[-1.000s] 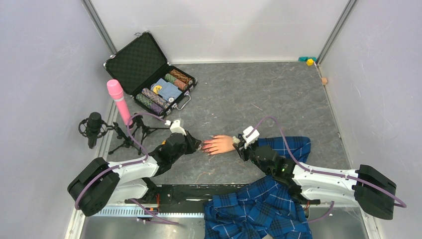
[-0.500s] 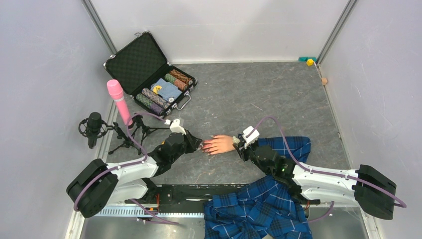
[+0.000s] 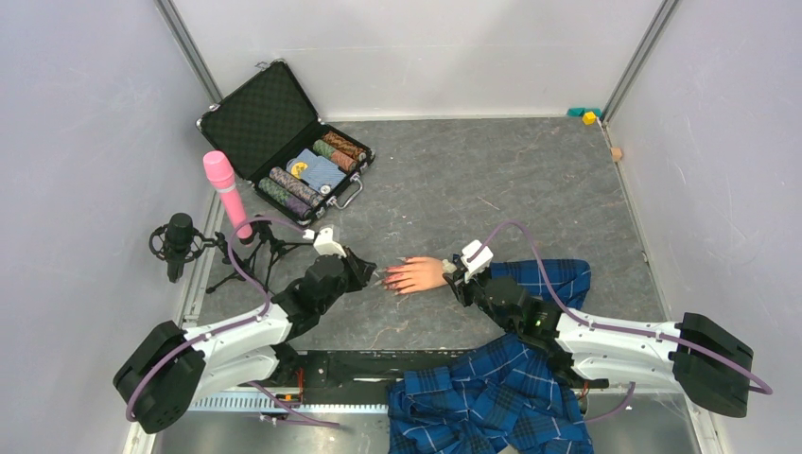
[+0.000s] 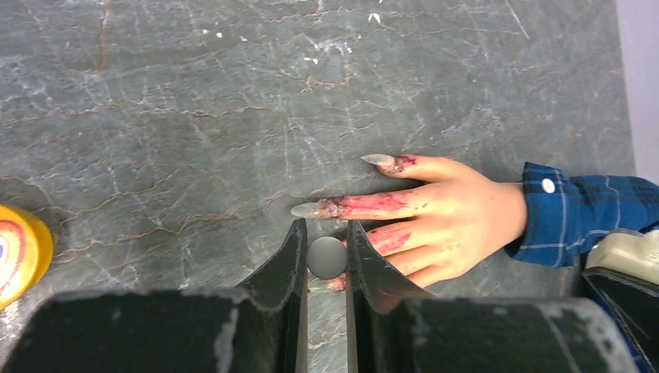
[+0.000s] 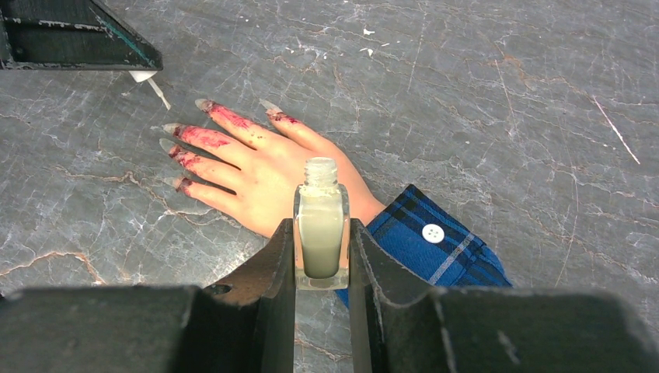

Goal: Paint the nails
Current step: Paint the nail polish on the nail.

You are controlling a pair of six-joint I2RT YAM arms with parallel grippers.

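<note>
Got 2 sets of jaws clamped tight here: left gripper on the white brush cap, right gripper on the uncapped bottle, parked right behind the mannequin hand, probably for quick dips. Hovering the brush tip near the nails, not touching, with those fingers lying flat on the table and pointing at the left arm.

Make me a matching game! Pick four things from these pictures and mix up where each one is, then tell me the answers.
Things:
1. polish bottle
2. brush cap
3. mannequin hand
4. case

Places or states:
A. lying flat on the table
B. lid open, at the far left corner
C. pinched in the left pincer
D. pinched in the right pincer, with no cap on

Right pairs: 1-D, 2-C, 3-A, 4-B
</note>
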